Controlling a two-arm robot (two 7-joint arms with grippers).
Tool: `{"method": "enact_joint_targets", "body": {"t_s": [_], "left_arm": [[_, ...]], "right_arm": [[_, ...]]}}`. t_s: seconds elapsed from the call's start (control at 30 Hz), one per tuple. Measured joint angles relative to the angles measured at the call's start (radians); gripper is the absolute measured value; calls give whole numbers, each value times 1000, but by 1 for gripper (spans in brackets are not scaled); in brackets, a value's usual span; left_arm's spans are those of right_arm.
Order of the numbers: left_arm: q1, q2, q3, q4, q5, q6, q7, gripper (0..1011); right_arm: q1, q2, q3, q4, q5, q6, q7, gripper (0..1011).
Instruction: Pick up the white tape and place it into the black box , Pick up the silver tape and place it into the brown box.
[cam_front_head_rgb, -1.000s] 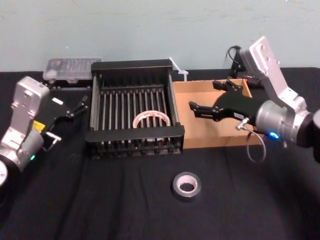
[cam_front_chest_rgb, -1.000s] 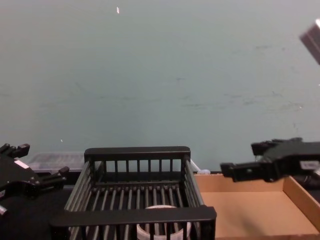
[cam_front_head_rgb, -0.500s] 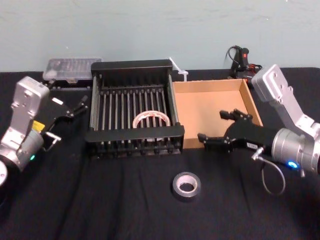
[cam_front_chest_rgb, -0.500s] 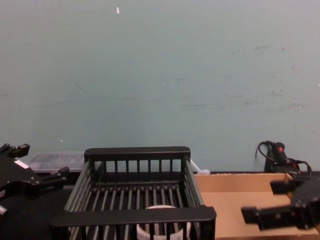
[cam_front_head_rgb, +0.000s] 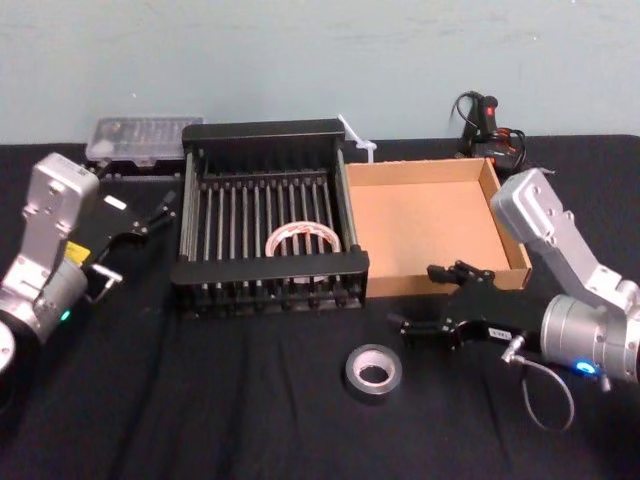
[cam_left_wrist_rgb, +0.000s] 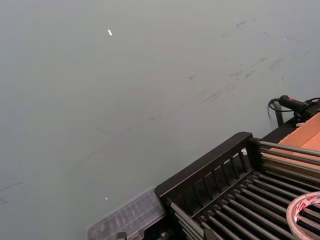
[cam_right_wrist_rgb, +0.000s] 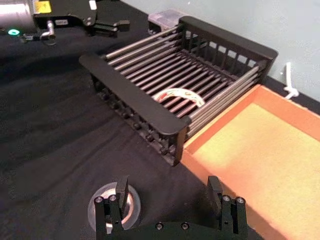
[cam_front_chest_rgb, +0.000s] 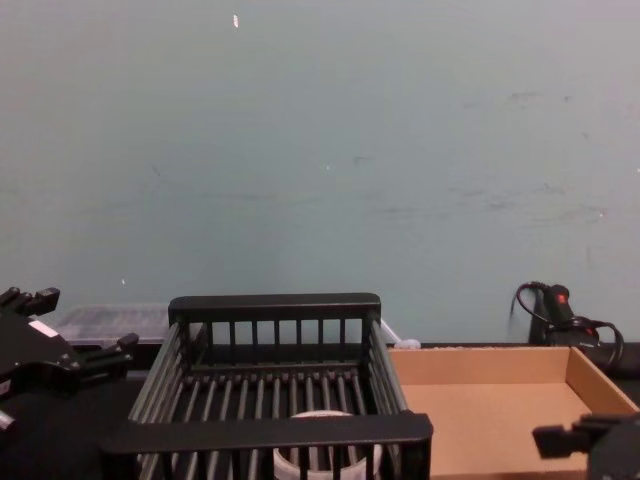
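The white tape (cam_front_head_rgb: 303, 240) lies flat on the floor bars of the black box (cam_front_head_rgb: 270, 268), near its front right; it also shows in the right wrist view (cam_right_wrist_rgb: 178, 96). The silver tape (cam_front_head_rgb: 373, 370) lies on the black cloth in front of the boxes. My right gripper (cam_front_head_rgb: 418, 298) is open, well above the cloth just right of the silver tape, in front of the brown box (cam_front_head_rgb: 425, 225). In the right wrist view the silver tape (cam_right_wrist_rgb: 112, 212) sits partly behind one finger (cam_right_wrist_rgb: 121, 189). My left gripper (cam_front_head_rgb: 155, 212) is open, parked left of the black box.
A clear plastic case (cam_front_head_rgb: 145, 135) lies left of the black box's back end. A black tool with coiled cable (cam_front_head_rgb: 485, 115) sits behind the brown box, and a white tie (cam_front_head_rgb: 360, 145) between the boxes. Black cloth covers the table.
My right gripper has come down and toward me from above the brown box to well above the cloth beside the silver tape. It stayed open. The left arm has not moved.
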Motion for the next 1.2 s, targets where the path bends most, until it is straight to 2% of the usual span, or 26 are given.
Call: {"method": "enact_joint_targets", "body": {"t_s": [0.5,0.9,1.2], "left_arm": [[0,0,0,0,0,0,0,1001],[0,0,0,0,0,0,0,1001],[0,0,0,0,0,0,0,1002]], "right_arm": [[9,31,-68,2,11,9,16,1002],[38,21,-110,38,0,23,13,1002],[55,7,-127,65,-11,28,12,1002]]}}
